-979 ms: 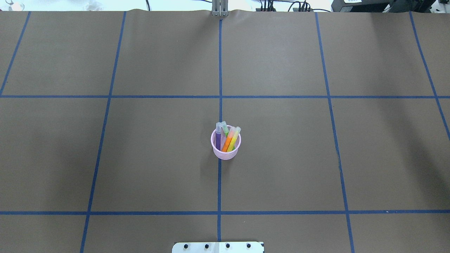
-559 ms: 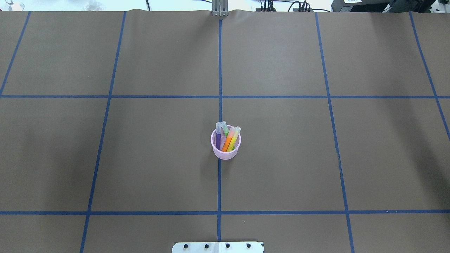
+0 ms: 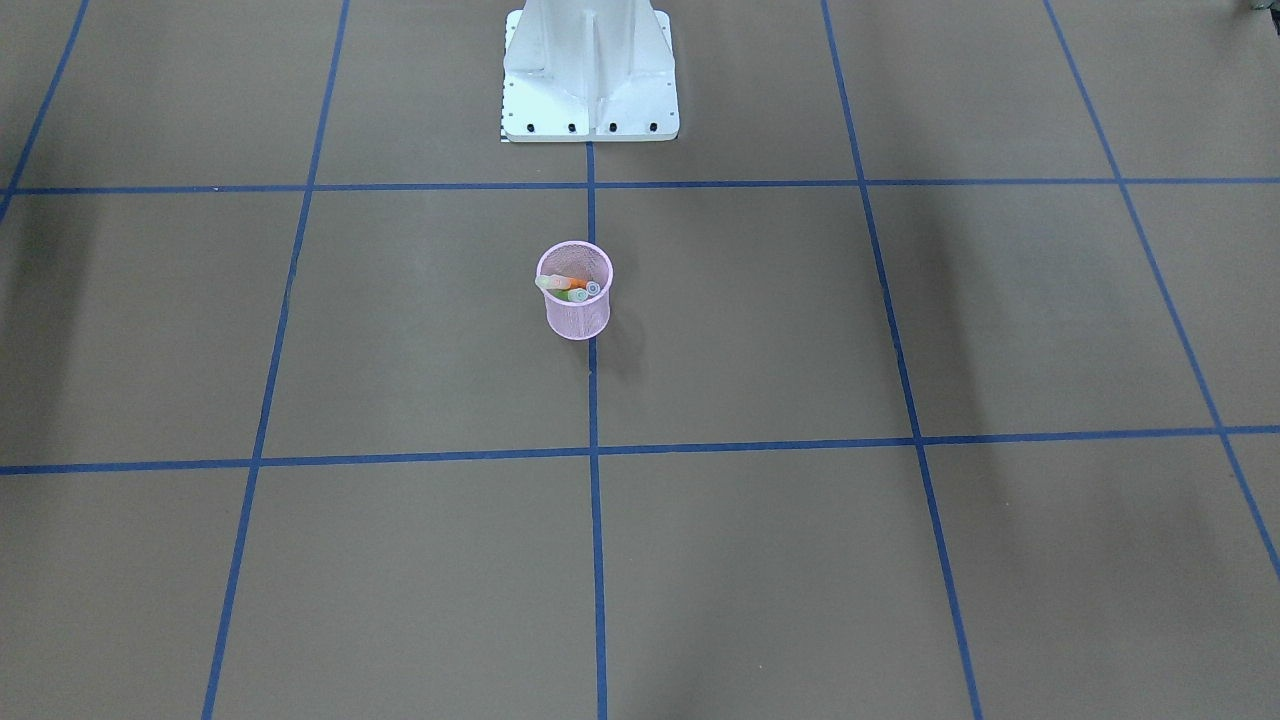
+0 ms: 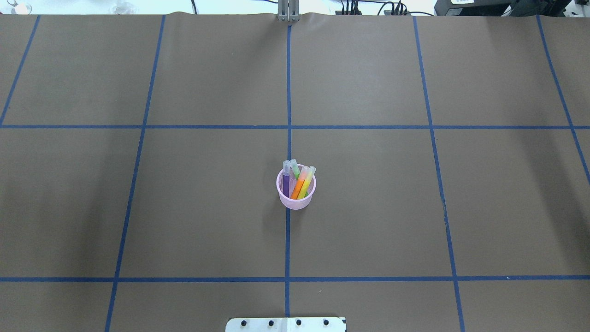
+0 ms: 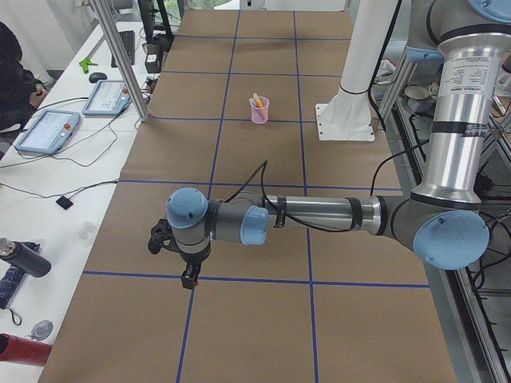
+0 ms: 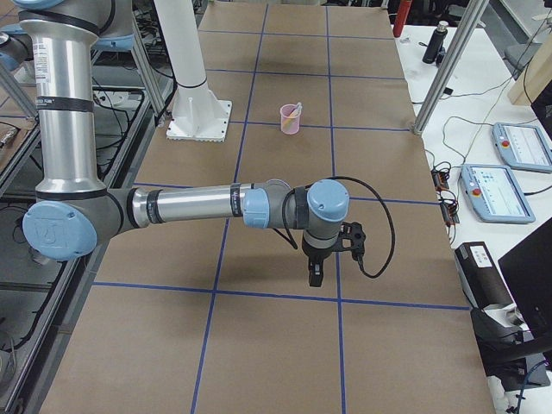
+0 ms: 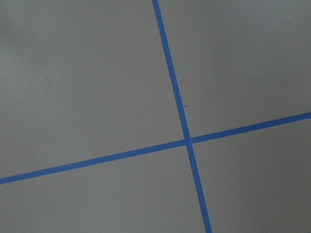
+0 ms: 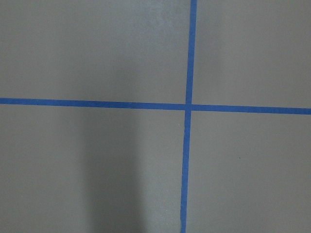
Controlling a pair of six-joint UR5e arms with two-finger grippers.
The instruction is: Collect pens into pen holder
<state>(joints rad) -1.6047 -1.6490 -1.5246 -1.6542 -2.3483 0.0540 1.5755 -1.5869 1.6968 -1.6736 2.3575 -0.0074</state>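
The pink wire-mesh pen holder [image 4: 296, 202] stands upright near the table's middle, on a blue tape line. Inside it lean the purple pen [image 4: 286, 183], the orange pen [image 4: 298, 188], the green pen [image 4: 295, 168] and a yellow one [image 4: 306, 186], pale caps up. The holder also shows in the front view [image 3: 578, 316] and both side views [image 5: 259, 112] [image 6: 290, 122]. My left gripper [image 5: 189, 277] and right gripper [image 6: 315, 274] hang far from it at opposite table ends, pointing down. I cannot tell whether they are open or shut. Both wrist views show only bare paper and tape.
The white robot base [image 3: 590, 70] stands behind the holder. Brown paper with a blue tape grid covers the table [image 4: 368, 207]. Control tablets [image 5: 48, 132] [image 6: 504, 190], cables and metal posts [image 5: 120, 60] lie on a side table along the long edge opposite the robot base.
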